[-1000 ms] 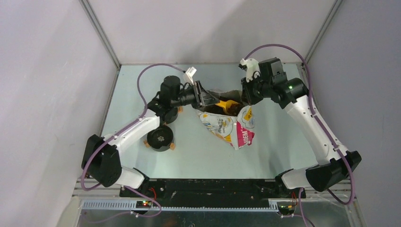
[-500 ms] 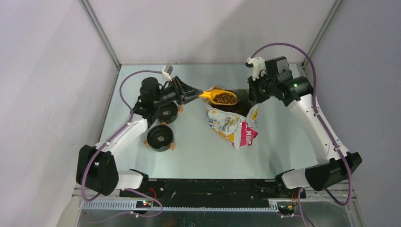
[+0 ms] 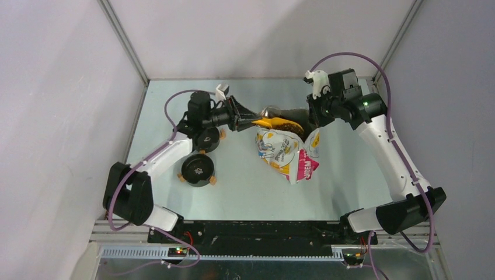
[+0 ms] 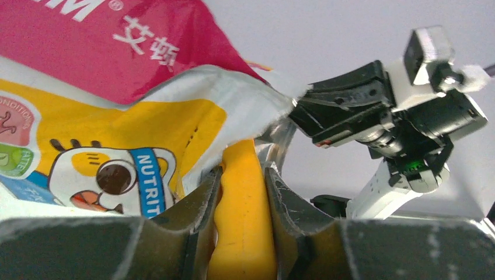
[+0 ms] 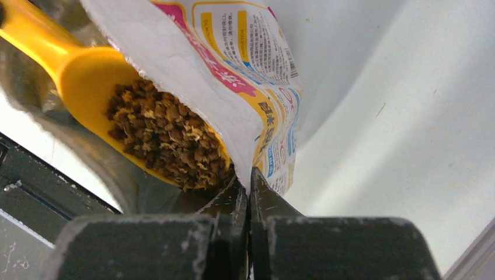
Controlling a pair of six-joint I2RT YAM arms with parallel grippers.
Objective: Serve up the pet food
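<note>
The left gripper (image 4: 241, 178) is shut tight on the handle of the scoop (image 5: 87, 81). Its two fingers (image 4: 198, 201) press on the yellow handle from both sides. The scoop is yellow-orange and it points from the left arm toward the right arm.

The pet food (image 5: 166, 143) fills the cup of the scoop in a small brown heap. The cup sits in the open mouth of the bag (image 5: 245, 58), under the bag's white flap. The bag has a cartoon face and pink and yellow print on it. It stands on the table (image 3: 233, 186), with its mouth at the top.

The right gripper (image 5: 249, 189) is pinched shut on the edge of the bag's mouth. Its fingers are together with the thin bag edge between them. The edge is lifted up.

Two black round dishes (image 3: 198, 169) sit on the table by the left arm, well apart from the bag.
</note>
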